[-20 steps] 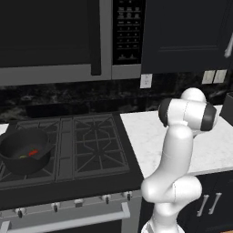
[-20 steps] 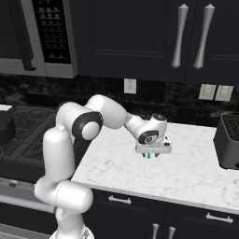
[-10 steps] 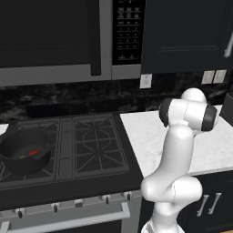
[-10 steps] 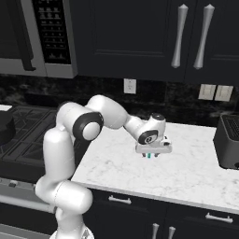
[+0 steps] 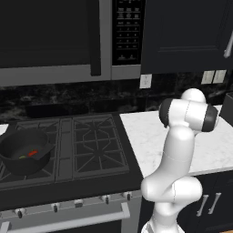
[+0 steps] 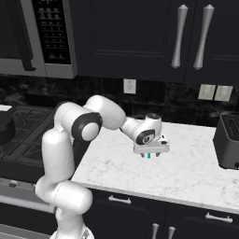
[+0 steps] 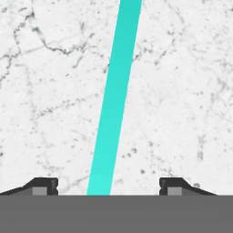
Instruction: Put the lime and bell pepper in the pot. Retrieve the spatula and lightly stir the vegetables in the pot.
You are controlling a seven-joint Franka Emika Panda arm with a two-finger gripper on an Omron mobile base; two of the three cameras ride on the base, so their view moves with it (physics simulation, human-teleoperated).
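While the arm (image 6: 93, 122) is reaching out over the counter (image 6: 186, 172), the gripper (image 6: 150, 154) is hanging low over the marble and pointing straight down at it. Its fingers (image 7: 44, 186) are standing wide apart, pinching nothing. Between them the spatula (image 7: 114, 98) is lying flat on the counter. In the hand view its teal handle is running as one long strip from the bottom edge, between the two tips and closer to the left one, up to the top edge, leaning slightly to the right. The blade is out of frame, so which end it is on cannot be told. In the right base view a bit of teal is showing just under the gripper. Well apart, the pot (image 5: 25, 150) is sitting on the stove's (image 5: 86, 152) left burner, holding the pepper (image 5: 32, 153) and the lime (image 5: 22, 157) side by side.
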